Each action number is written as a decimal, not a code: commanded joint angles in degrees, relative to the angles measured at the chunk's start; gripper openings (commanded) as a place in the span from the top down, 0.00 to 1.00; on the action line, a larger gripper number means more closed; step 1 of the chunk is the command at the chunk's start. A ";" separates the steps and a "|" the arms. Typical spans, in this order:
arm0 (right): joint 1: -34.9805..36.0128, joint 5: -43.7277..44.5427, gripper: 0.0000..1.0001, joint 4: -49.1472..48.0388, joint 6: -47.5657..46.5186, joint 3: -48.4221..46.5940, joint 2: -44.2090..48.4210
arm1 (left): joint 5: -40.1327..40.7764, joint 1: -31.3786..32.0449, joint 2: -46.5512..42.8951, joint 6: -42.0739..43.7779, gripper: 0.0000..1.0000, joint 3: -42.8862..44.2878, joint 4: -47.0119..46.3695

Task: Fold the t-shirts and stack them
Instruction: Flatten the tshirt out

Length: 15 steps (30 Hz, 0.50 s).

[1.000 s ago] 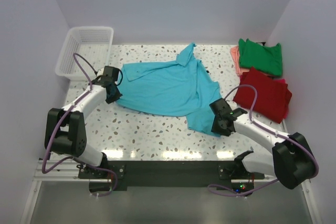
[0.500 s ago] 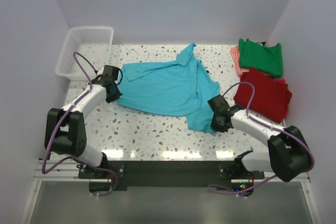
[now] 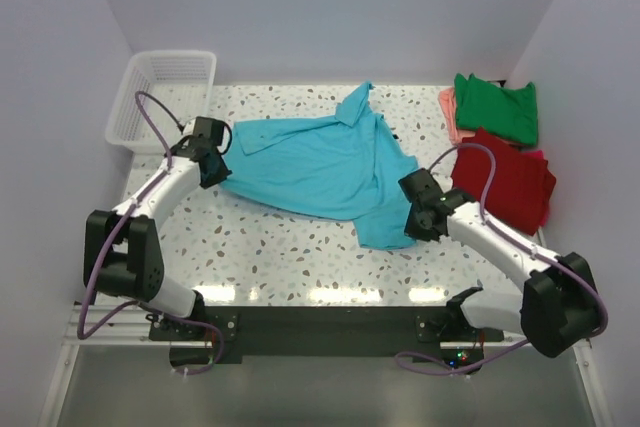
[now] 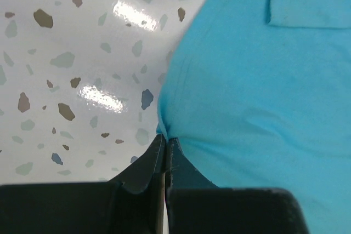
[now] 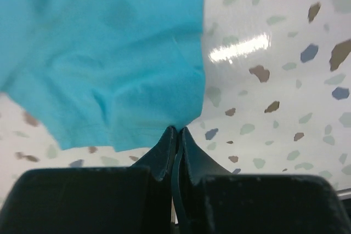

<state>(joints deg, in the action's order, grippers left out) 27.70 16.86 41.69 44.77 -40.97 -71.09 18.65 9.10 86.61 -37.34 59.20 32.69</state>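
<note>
A turquoise t-shirt (image 3: 320, 162) lies spread and rumpled across the middle of the speckled table. My left gripper (image 3: 214, 171) is shut on its left edge; in the left wrist view the jaws pinch the turquoise hem (image 4: 166, 134). My right gripper (image 3: 417, 224) is shut on the shirt's lower right corner; in the right wrist view the jaws pinch the cloth edge (image 5: 178, 128), lifted a little off the table. A folded red t-shirt (image 3: 503, 179), a green one (image 3: 497, 109) and a salmon-pink one (image 3: 452, 115) under it lie at the right.
A white lattice basket (image 3: 165, 97) stands at the back left corner. White walls close in the table on three sides. The arm bases sit on a black rail (image 3: 320, 327) at the near edge.
Both grippers have drawn back and up slightly with the shirt's edges. Both moved a little toward the back of the table, stretching the shirt a little.
</note>
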 commanded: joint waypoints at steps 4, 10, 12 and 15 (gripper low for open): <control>-0.19 9.23 1.00 7.70 -4.43 -19.39 3.85 | -0.46 -0.49 -4.34 4.20 1.00 9.44 -0.25; -0.11 15.90 1.00 8.05 -11.54 -34.06 2.36 | -0.99 -0.49 -5.48 6.84 1.00 15.67 -2.19; -0.19 17.58 1.00 7.97 -15.04 -41.07 0.35 | -0.90 -0.49 -5.22 7.81 1.00 18.84 -2.54; -0.19 20.22 1.00 7.09 -19.72 -51.00 -2.55 | -0.64 -0.49 -4.26 9.57 1.00 23.93 -2.45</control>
<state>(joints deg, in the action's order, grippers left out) 27.68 29.91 49.82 33.10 -79.72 -70.83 17.72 9.10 83.40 -31.59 75.88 32.51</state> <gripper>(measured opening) 0.018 0.023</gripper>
